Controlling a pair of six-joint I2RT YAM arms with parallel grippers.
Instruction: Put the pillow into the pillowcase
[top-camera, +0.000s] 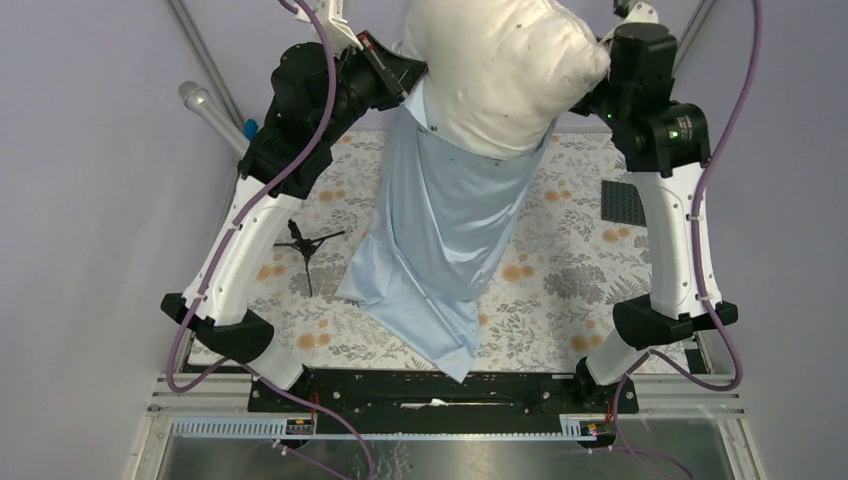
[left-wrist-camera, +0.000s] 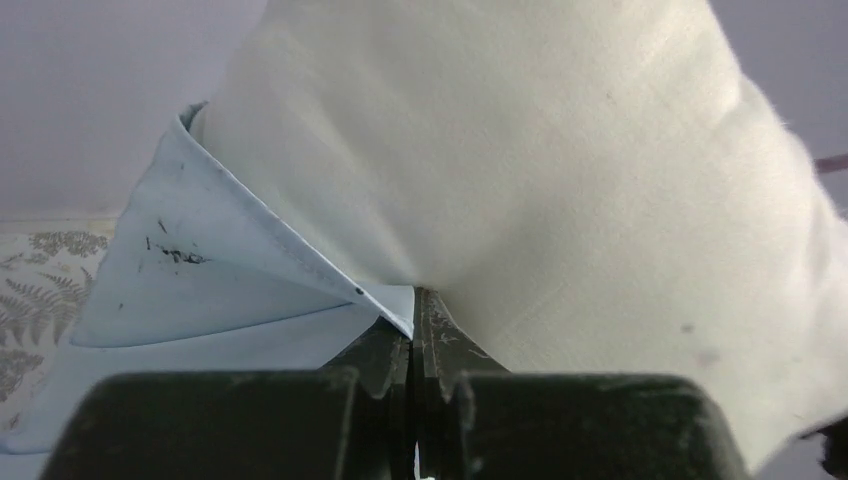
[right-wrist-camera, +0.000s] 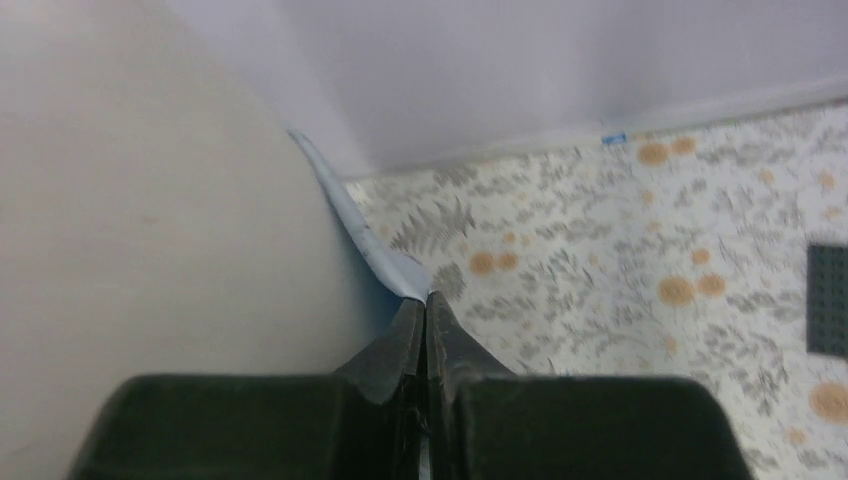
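The cream pillow (top-camera: 500, 65) is held high at the back, its upper part bulging out of the light-blue pillowcase (top-camera: 445, 220), which hangs down to the floral cloth. My left gripper (top-camera: 405, 80) is shut on the pillowcase's open rim on the left side; in the left wrist view the gripper (left-wrist-camera: 413, 315) pinches the blue hem (left-wrist-camera: 300, 265) against the pillow (left-wrist-camera: 560, 170). My right gripper (top-camera: 590, 95) is shut on the rim on the right side; the right wrist view shows the gripper (right-wrist-camera: 425, 305) pinching a blue edge (right-wrist-camera: 385, 260) beside the pillow (right-wrist-camera: 150, 240).
The floral table cloth (top-camera: 570, 270) covers the table. A small black tripod-like object (top-camera: 305, 245) lies left of the pillowcase. A dark gridded pad (top-camera: 622, 200) lies at the right. A grey tube (top-camera: 210, 115) leans at the back left.
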